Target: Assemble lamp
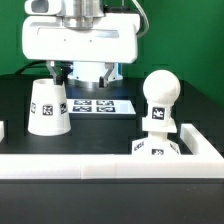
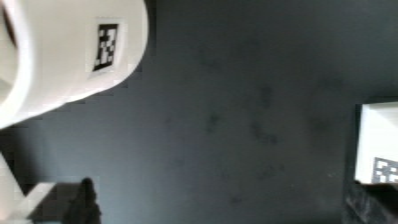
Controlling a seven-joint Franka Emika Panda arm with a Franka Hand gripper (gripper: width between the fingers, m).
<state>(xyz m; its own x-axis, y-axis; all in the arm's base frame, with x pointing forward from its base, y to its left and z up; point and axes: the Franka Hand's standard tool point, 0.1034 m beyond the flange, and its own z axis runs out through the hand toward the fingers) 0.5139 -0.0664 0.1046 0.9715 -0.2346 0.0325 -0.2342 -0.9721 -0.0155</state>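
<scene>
The white truncated-cone shade (image 1: 48, 108) stands on the black table at the exterior view's left, with a tag on its side. It fills one edge of the wrist view (image 2: 63, 55). The round-headed bulb (image 1: 160, 100) stands upright in the tapered base (image 1: 150, 149) at the exterior view's right. My gripper (image 1: 62, 71) hangs just to the right of the shade's top in the exterior view. In the wrist view the gripper (image 2: 222, 210) is open and empty over bare table. One dark fingertip (image 2: 63, 203) shows beside the shade.
The marker board (image 1: 100, 104) lies behind the shade. A white raised wall (image 1: 100, 166) runs along the front and the exterior view's right. The white robot pedestal (image 1: 80, 40) stands at the back. A white tagged edge (image 2: 377, 140) shows in the wrist view; I cannot tell what it is.
</scene>
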